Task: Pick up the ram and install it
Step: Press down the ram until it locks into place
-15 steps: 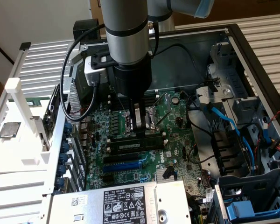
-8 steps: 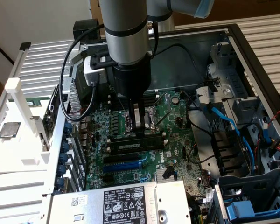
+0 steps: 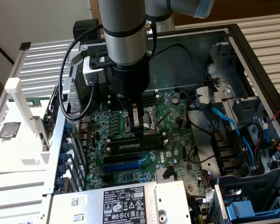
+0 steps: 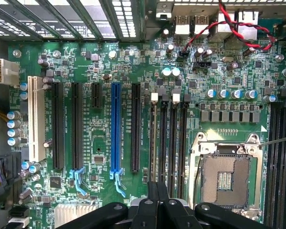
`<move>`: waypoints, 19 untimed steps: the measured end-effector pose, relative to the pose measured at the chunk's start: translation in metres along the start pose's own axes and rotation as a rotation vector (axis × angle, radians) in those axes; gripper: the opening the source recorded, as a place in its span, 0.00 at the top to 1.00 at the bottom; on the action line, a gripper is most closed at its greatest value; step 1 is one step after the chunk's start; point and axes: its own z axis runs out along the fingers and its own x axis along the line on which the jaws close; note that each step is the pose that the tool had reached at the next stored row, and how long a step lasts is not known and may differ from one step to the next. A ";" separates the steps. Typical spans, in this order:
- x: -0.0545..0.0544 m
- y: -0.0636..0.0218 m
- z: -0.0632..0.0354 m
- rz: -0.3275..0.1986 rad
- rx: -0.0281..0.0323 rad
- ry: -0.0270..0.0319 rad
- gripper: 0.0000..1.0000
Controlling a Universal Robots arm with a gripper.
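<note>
The ram (image 3: 130,145), a dark stick with a white label, stands on edge in a memory slot of the green motherboard (image 3: 116,161). My gripper (image 3: 137,130) hangs straight down over it, fingers shut together, with the tips at or just above its top edge. In the wrist view the ram (image 4: 154,138) shows edge-on in the slot nearest the long black expansion slots. The shut black fingers (image 4: 155,202) line up with its near end. Whether the tips touch the ram I cannot tell.
The empty processor socket (image 4: 226,179) lies beside the memory slots. Blue and black cables (image 3: 233,135) and drive bays fill the exterior view's right. A white rack (image 3: 18,140) on the exterior view's left holds a silver chip (image 3: 9,130) and a green strip (image 3: 36,101). A labelled power supply (image 3: 126,203) sits in front.
</note>
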 end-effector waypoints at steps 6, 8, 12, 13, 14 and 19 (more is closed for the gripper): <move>0.000 0.0002 0.0026 0.001 -0.0023 0.0000 0.90; 0.000 0.0004 0.0048 0.001 -0.0041 0.0001 0.90; -0.001 0.0005 0.0072 0.001 -0.0077 0.0006 0.90; -0.001 0.0005 0.0074 0.001 -0.0091 0.0006 0.90; -0.001 0.0005 0.0075 0.001 -0.0108 0.0005 0.90; -0.001 0.0005 0.0077 0.000 -0.0194 0.0003 0.90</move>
